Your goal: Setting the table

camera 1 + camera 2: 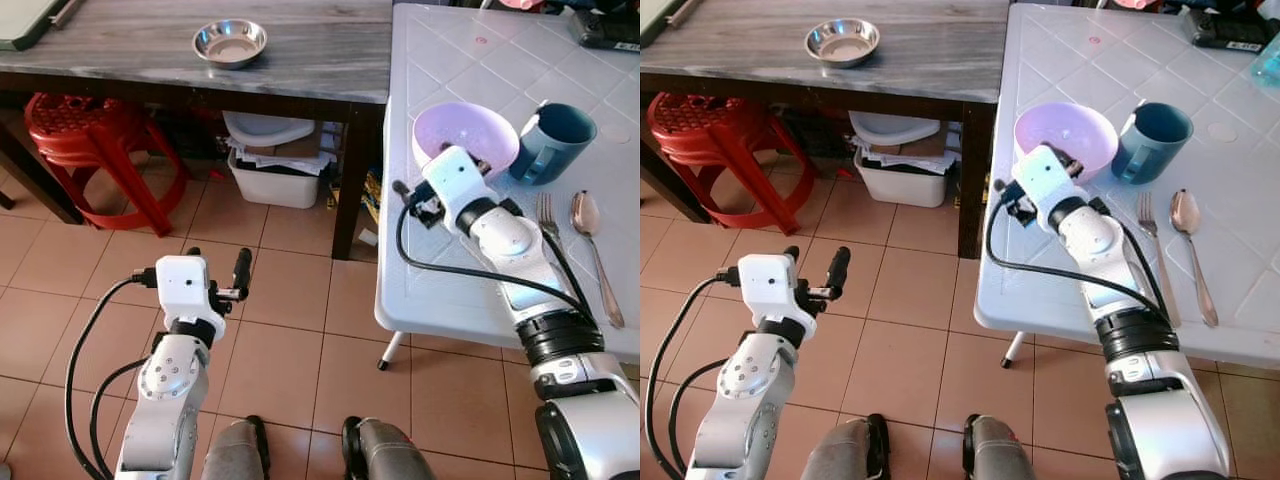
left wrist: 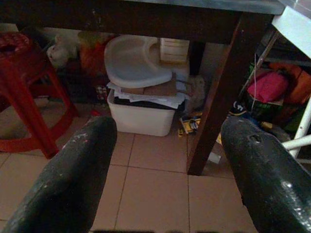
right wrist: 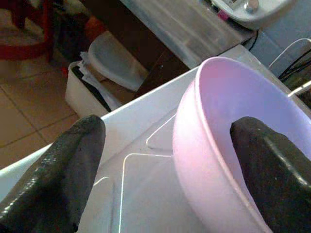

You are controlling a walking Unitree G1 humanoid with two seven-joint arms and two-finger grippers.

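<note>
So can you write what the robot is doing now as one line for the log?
right claw: open, straddling pink bowl rim | left claw: open, idle over floor | blue mug, fork, spoon: on white table

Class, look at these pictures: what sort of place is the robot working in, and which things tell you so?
Probably a home dining area: a white plastic table set with a lilac plastic bowl, a dark blue mug and a fork, above a terracotta tiled floor.

two silver arms with white wrist housings

black cables loop from each white wrist block; left gripper [image 1: 215, 272] and right gripper [image 3: 165, 160] have matte black, scuffed fingers.
</note>
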